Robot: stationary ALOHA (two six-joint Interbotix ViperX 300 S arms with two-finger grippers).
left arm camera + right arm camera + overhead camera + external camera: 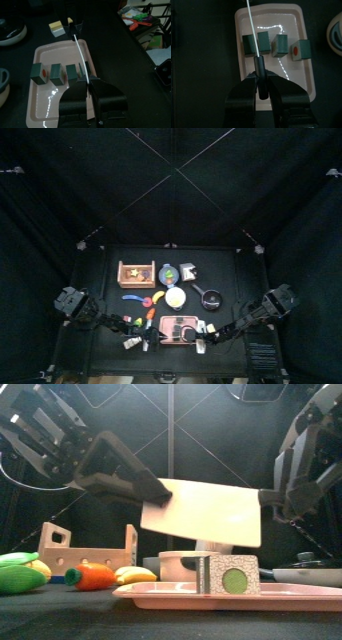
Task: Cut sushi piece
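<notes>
A pink tray (174, 328) (160, 592) lies at the table's front with a row of dark-wrapped sushi pieces (55, 72) (280, 44) on it. In the front view, one piece with a green centre (235, 574) stands on the tray. A knife with a broad white blade (207, 514) hangs just above the tray. Seen edge-on in both wrist views, it lines up between pieces at one end of the row. My left gripper (88, 87) (154, 492) has the blade's far end between its jaws. My right gripper (261, 75) has the knife's black handle between its jaws.
A wooden crate (91, 549) (135, 274) stands at the back left, with toy vegetables (87, 574) in front of it. A bowl (171, 275) and a dark pan (209, 298) sit behind the tray. Yellow and white blocks (60, 27) lie just past the tray's end.
</notes>
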